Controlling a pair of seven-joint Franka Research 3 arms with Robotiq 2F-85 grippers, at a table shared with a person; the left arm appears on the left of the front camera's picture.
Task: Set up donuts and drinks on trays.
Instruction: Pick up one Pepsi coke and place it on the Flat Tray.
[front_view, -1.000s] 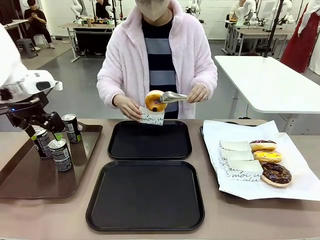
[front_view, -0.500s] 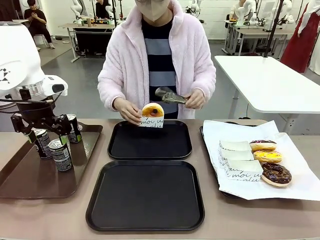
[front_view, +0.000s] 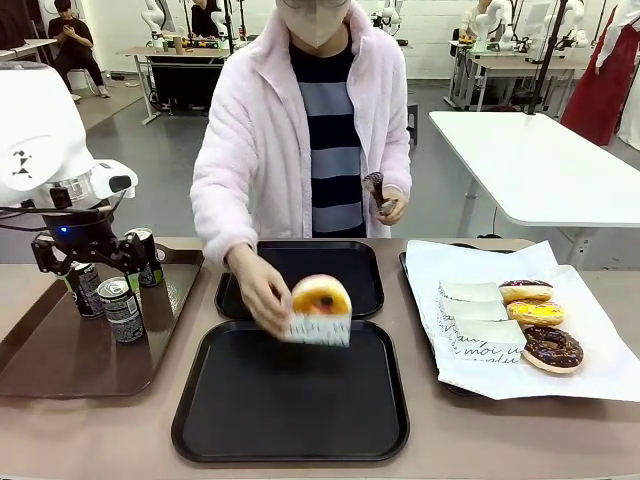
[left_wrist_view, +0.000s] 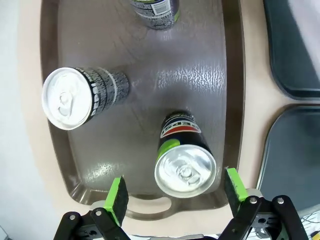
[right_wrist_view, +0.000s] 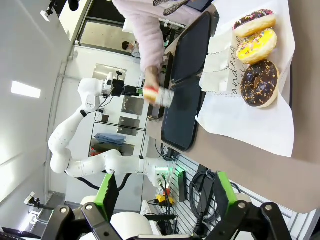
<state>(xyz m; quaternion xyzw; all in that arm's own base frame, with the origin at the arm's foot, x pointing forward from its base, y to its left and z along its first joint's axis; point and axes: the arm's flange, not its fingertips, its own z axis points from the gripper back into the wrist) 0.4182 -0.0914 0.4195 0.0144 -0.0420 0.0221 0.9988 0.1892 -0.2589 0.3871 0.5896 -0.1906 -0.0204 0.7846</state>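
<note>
My left gripper (front_view: 97, 268) hangs open over the brown tray (front_view: 60, 360), which holds three drinks (front_view: 121, 308). In the left wrist view its green pads (left_wrist_view: 117, 196) stand either side of the silver top of a green-marked can (left_wrist_view: 184, 167), just above it and not touching. A person's hand holds an orange donut in a white sleeve (front_view: 321, 311) over the near black tray (front_view: 290, 440). The far black tray (front_view: 350, 295) lies behind it. My right gripper (right_wrist_view: 166, 192) is open and holds nothing, far from the donut (right_wrist_view: 151, 93).
A paper-lined tray (front_view: 590, 375) at the right carries three donuts (front_view: 552, 347) and several white sleeves (front_view: 480, 325). The person's other hand holds tongs (front_view: 376, 191) at chest height. Two more cans (left_wrist_view: 80, 97) stand beyond the one under my left gripper.
The person has carried the sleeved donut from above the far tray down over the near tray and drawn the tongs back. My left gripper has shifted slightly above the cans.
</note>
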